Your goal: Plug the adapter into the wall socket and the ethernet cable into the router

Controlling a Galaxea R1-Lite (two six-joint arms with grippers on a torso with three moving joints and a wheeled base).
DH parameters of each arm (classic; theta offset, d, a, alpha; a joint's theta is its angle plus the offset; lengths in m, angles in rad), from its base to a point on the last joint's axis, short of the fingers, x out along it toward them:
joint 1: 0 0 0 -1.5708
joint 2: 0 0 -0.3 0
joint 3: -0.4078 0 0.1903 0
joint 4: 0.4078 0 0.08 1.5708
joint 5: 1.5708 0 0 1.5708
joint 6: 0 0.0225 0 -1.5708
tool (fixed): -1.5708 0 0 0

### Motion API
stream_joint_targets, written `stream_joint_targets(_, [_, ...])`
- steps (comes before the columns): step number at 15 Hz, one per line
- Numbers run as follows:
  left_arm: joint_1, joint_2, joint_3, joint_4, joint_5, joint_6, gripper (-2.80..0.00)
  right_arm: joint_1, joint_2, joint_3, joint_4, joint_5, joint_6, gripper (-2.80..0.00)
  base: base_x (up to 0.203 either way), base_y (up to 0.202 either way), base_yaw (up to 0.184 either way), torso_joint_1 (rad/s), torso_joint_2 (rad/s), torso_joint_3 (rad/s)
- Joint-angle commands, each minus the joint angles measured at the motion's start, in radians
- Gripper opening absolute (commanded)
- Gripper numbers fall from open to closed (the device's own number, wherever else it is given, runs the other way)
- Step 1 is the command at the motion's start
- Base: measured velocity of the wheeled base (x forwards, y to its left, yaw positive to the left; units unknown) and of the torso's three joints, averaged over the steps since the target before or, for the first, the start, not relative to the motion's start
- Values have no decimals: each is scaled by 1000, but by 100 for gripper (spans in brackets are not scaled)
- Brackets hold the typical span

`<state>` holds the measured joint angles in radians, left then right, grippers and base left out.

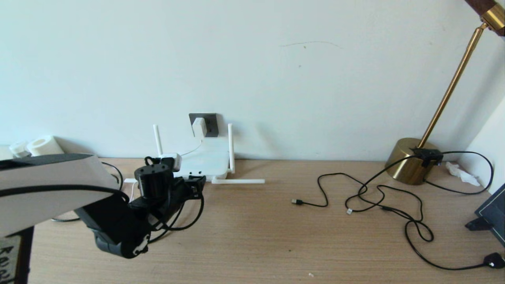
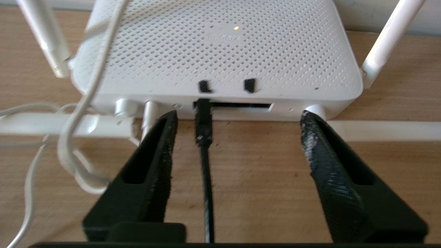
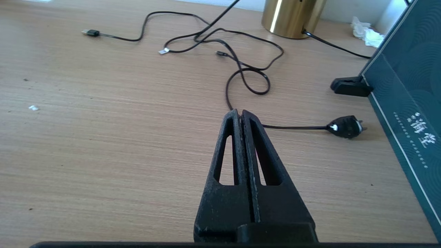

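Wooden desk (image 2: 275, 179): left end effector (image 2: 237, 120) spread, flanking ethernet cable (image 2: 206, 172).

Head camera looks forward and down across the desk (image 1: 252, 236) to the wall. Left wrist camera sits low and close behind the router (image 2: 220, 51), facing its port edge; the head view shares this router (image 1: 205, 159) left of centre. Right wrist camera faces the thin black cords (image 3: 241, 65) and brass lamp base (image 3: 293, 17), shared at right (image 1: 410, 159).

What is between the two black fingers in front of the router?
In the left wrist view, the ethernet cable runs between the open left gripper fingers, touching neither, its plug sitting in a router port.
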<state>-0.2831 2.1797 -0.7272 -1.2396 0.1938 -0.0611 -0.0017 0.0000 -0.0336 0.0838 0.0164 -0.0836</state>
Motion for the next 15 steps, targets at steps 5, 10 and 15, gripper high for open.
stream_joint_targets(5, [-38, -143, 118, -4, 3, 0, 0, 0, 0, 0, 1, 0, -1, -280, 0, 0, 0, 0, 0, 0])
stream_joint_targets(10, [-85, -324, 206, 2, 10, 5, -280, 0, 0, 0, 1, 0, -1, -280, 0, 0, 0, 0, 0, 0])
stream_joint_targets(15, [-128, -721, 210, 169, 44, 67, -280, 0, 1, 0, 1, 0, -1, -280, 0, 0, 0, 0, 0, 0])
